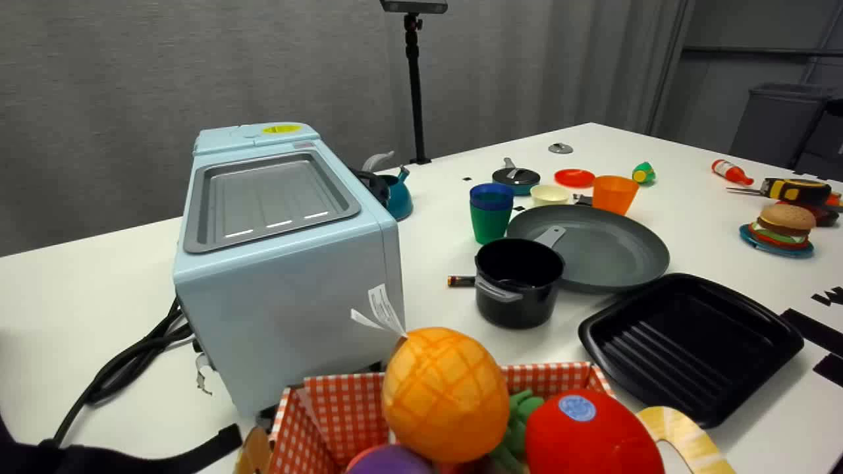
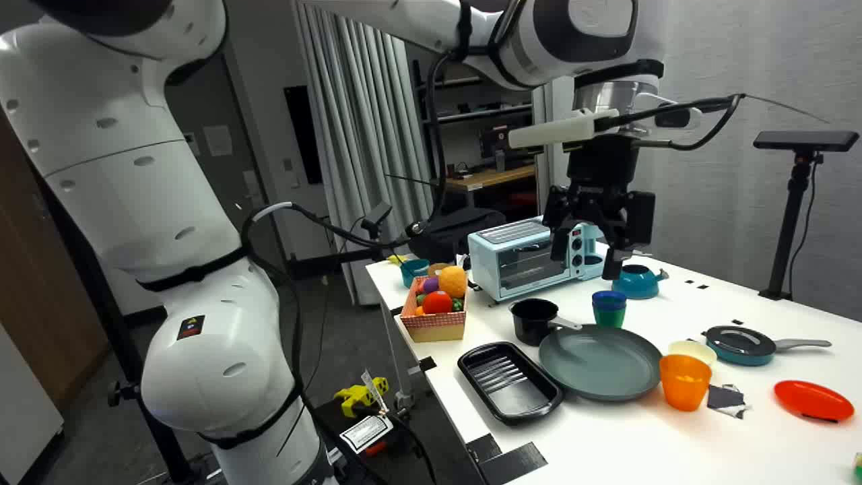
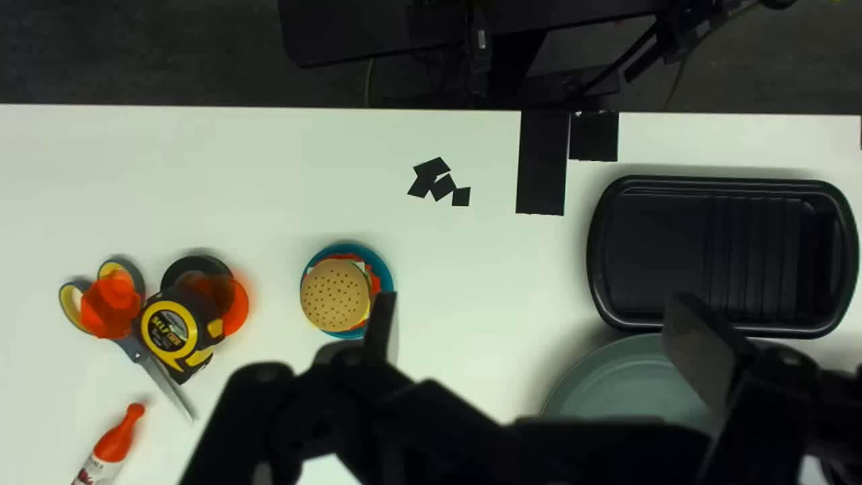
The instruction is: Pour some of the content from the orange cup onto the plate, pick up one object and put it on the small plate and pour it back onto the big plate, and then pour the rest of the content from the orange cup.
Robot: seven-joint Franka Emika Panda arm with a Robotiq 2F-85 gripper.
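Orange cup (image 2: 685, 382) upright on the white table (image 2: 667, 448), well below the claw (image 2: 585, 261) and apart from it. Claw spread wide, with bare table visible between its fingers (image 3: 700, 357) in the wrist view. Big plate (image 2: 596, 364) also lower than the claw, partly hidden behind one finger in that view; black tray (image 3: 724, 256) beyond the same finger; toy burger (image 3: 335, 294) near the opposite one. Below the claw too, near the cup in both exterior views: small plate (image 2: 693, 347), pale and round.

Rounded white arm (image 2: 135, 182), black straps (image 2: 195, 273), looping black cable (image 2: 440, 165), small black-and-red label (image 2: 191, 327), silvery wrist band (image 2: 611, 98), angular black hand (image 2: 586, 254)
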